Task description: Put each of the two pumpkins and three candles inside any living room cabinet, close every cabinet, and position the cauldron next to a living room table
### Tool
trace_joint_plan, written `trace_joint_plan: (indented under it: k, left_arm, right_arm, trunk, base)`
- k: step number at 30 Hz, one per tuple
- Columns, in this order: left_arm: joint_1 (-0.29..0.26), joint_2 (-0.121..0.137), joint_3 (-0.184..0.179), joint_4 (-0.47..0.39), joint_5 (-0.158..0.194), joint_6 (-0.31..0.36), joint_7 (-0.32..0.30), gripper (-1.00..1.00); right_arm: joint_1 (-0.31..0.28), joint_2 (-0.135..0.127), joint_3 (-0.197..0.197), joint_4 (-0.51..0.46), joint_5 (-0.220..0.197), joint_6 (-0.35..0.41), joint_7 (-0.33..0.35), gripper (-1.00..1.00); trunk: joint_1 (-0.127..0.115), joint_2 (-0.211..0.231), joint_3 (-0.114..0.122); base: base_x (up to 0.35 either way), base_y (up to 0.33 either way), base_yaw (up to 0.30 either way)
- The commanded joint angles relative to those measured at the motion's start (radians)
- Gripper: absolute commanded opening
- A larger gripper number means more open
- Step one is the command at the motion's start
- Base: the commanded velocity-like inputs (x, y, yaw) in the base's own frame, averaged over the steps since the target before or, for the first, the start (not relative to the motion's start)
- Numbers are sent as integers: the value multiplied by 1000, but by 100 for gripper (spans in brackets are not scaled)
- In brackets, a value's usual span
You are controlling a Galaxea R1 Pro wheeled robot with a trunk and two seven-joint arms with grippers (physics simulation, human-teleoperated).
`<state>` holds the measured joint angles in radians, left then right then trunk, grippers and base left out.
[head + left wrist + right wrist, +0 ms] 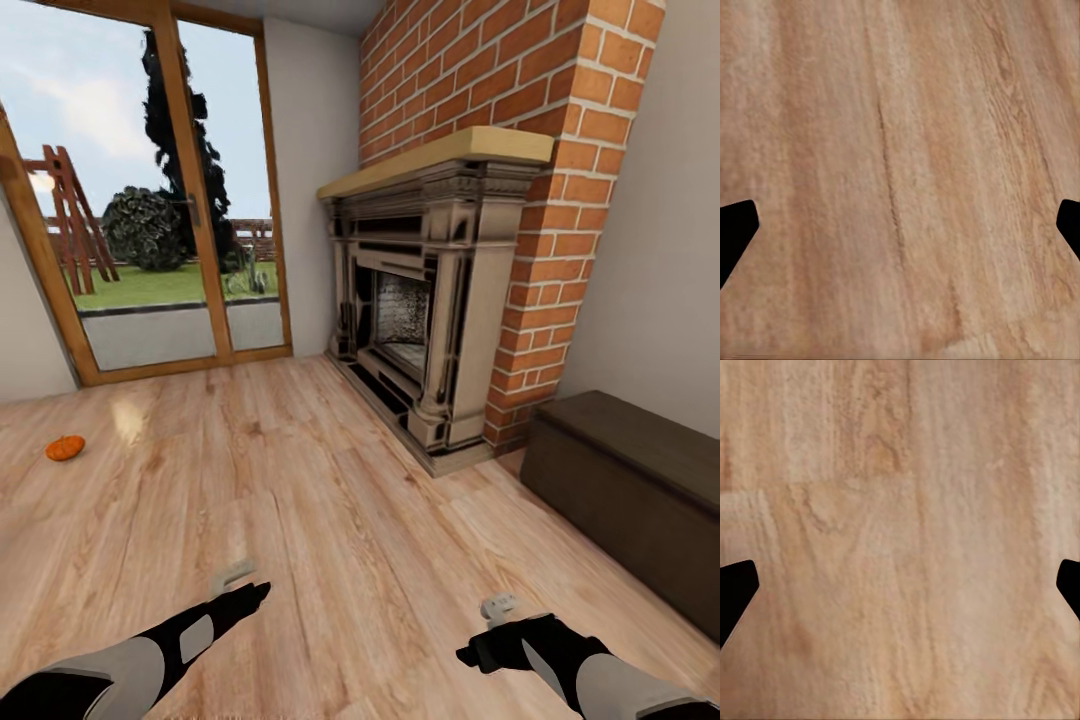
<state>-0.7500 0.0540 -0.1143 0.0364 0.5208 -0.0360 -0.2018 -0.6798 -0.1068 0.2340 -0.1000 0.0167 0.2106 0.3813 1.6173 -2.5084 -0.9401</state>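
1. Both black grippers — left [240, 590] and right [487, 640] — hover over bare light wood-plank floor [330, 520], jaws spread wide, holding nothing.
2. Ahead stands a grey carved-stone fireplace [430, 300] in red brick; the long dark-brown wooden cabinet [630, 490] sits right, lid shut.
3. One small orange ribbed pumpkin [65, 448] lies far left — well apart from the left gripper.

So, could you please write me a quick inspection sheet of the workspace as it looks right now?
Surface: light wood-plank floor, bare under both arms.
Job's things: one pumpkin on the floor at far left; dark-brown cabinet at right, closed.
Clutter: nothing seen.
Grippers: left gripper and right gripper both open, empty, over the floor.
Cables: nothing seen.
Surroundings: brick fireplace ahead; glass door to a garden.
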Motion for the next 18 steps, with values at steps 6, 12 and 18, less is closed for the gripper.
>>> trace_joint_plan:
  k: [6,12,18]
  left_arm:
    - [-2,0,-8,4,10,-4,-6,100]
    - [-2,0,-8,4,10,-4,-6,100]
    - [-2,0,-8,4,10,-4,-6,100]
  right_arm:
    - [0,-1,2,-3,2,6,4,100]
    - [0,-1,2,-3,2,6,4,100]
    - [0,-1,4,-3,3,6,4,100]
  trunk:
    - [0,0,-1]
    - [0,0,-1]
    - [0,0,-1]
  base:
    - [0,0,294]
    - [0,0,294]
    - [0,0,294]
